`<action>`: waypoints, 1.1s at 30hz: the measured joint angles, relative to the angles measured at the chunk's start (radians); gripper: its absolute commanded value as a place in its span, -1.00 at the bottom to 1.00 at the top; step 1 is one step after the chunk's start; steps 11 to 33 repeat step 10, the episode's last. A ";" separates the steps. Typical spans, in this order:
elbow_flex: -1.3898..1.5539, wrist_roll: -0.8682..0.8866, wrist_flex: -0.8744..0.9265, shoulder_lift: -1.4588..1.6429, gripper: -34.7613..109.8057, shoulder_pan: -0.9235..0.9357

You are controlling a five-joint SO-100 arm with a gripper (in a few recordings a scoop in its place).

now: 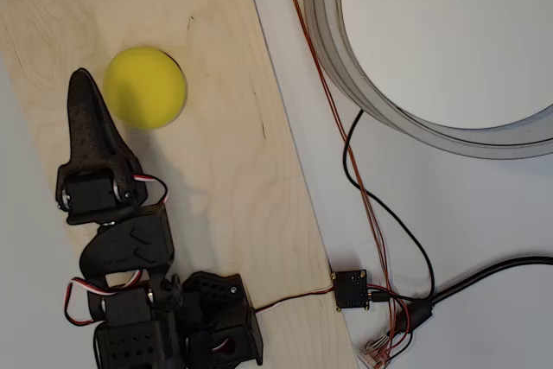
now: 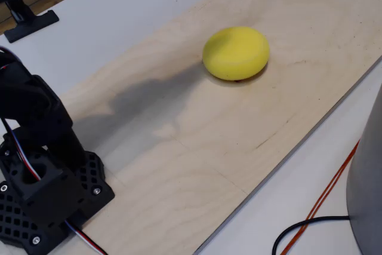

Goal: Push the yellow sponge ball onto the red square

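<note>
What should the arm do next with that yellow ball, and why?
Probably ease the hand back a little rather than push again. In the overhead view it sits just left of the yellow sponge ball, which rests on the wooden board. The red square may be hidden beneath the ball, so another nudge could roll it off.

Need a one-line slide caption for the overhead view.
Black hand beside yellow sponge ball on plywood board.
</note>
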 measured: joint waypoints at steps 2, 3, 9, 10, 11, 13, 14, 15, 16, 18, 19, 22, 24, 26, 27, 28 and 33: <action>0.002 0.003 0.000 -0.002 -0.53 -0.009; 0.002 0.003 0.000 -0.002 -0.53 -0.008; 0.002 0.017 0.000 -0.018 -0.53 -0.005; 0.003 0.018 0.000 -0.020 -0.53 -0.005; 0.003 0.018 0.000 -0.020 -0.53 -0.005; 0.003 0.018 0.000 -0.020 -0.53 -0.005; 0.003 0.018 0.000 -0.020 -0.53 -0.005; 0.003 0.018 0.000 -0.020 -0.53 -0.005; 0.003 0.018 0.000 -0.020 -0.53 -0.005; 0.003 0.018 0.000 -0.020 -0.53 -0.005; 0.003 0.018 0.000 -0.020 -0.53 -0.005; 0.003 0.018 0.000 -0.020 -0.53 -0.005; 0.003 0.018 0.000 -0.020 -0.53 -0.005; 0.003 0.018 0.000 -0.020 -0.53 -0.005; 0.003 0.018 0.000 -0.020 -0.53 -0.005; 0.003 0.018 0.000 -0.020 -0.53 -0.005; 0.003 0.018 0.000 -0.020 -0.53 -0.005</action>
